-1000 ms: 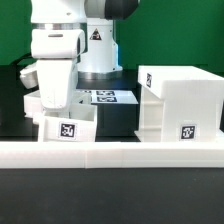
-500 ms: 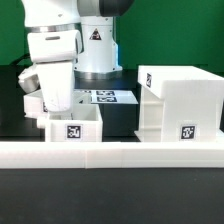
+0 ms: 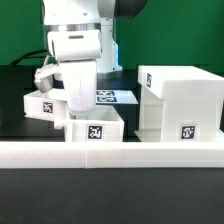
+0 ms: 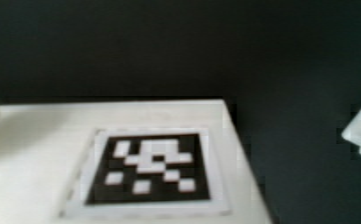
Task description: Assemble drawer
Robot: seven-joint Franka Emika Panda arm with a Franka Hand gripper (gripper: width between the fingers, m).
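housing (image 3: 182,100): white | tray (image 3: 109,127): white (black-and-white tag (image 3: 95,131)) | table (image 3: 12,118): black | backdrop (image 3: 175,30): green

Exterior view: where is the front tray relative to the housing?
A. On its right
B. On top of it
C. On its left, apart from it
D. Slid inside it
C: the front tray sits on the exterior view's left of the housing, with a dark gap showing between them.
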